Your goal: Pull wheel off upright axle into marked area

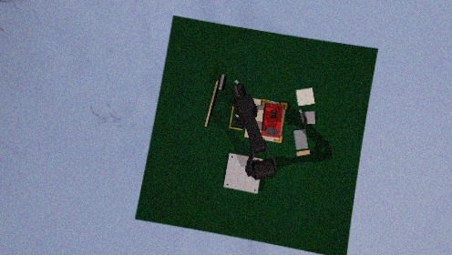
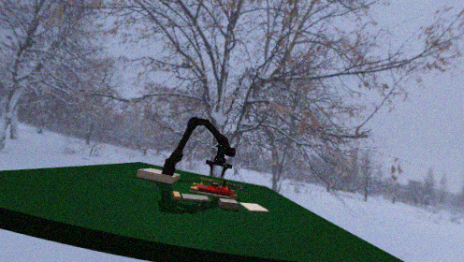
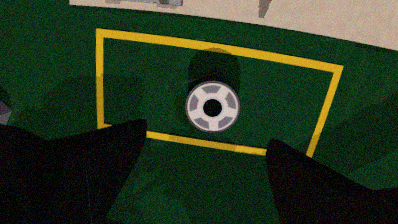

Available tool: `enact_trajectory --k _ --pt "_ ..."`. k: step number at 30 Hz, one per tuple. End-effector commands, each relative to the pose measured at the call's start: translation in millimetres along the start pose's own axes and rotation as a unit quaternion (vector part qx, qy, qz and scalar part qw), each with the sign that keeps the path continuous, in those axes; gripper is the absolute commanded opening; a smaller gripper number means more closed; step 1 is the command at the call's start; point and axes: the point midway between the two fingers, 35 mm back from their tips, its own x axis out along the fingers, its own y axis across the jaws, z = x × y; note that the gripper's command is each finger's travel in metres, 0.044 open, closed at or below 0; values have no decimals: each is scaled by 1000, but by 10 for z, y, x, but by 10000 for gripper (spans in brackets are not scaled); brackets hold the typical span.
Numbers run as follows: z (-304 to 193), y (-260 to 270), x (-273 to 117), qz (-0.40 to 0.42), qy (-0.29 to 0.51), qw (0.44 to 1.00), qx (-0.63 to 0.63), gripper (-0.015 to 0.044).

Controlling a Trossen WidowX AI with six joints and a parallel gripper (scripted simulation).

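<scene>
The wheel (image 3: 212, 120), with a pale hub and dark centre hole, shows face up within the yellow outline of the marked area (image 3: 100, 80) (image 1: 231, 117) in the wrist view. Its dark shadow adjoins it; whether it rests on the table or is just above cannot be told. My gripper (image 3: 207, 137) (image 2: 217, 177) is open, pointing down, its fingertips on either side of and apart from the wheel in the wrist view. No gap to the wheel is visible in the exterior view. The upright axle is hidden in these views.
A beige board (image 3: 325, 25) with a red block (image 1: 273, 119) (image 2: 215, 189) lies beside the marked area. A thin wooden strip (image 1: 211, 104) lies on its other side. Grey blocks (image 1: 301, 139) and a white square (image 1: 305, 96) lie beyond the red block.
</scene>
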Motion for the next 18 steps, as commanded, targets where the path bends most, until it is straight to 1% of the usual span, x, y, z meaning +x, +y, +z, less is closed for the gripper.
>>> enact_trajectory --k 1,3,4,11,18 --pt "44 -96 -50 -4 -2 1000 0 379" --pt "103 -228 -163 -5 -2 1000 0 431" --pt "134 -296 -216 -5 -3 1000 0 440" --pt "346 -777 -504 -5 -4 1000 0 440" --pt "366 -823 -525 -5 -4 1000 0 440"
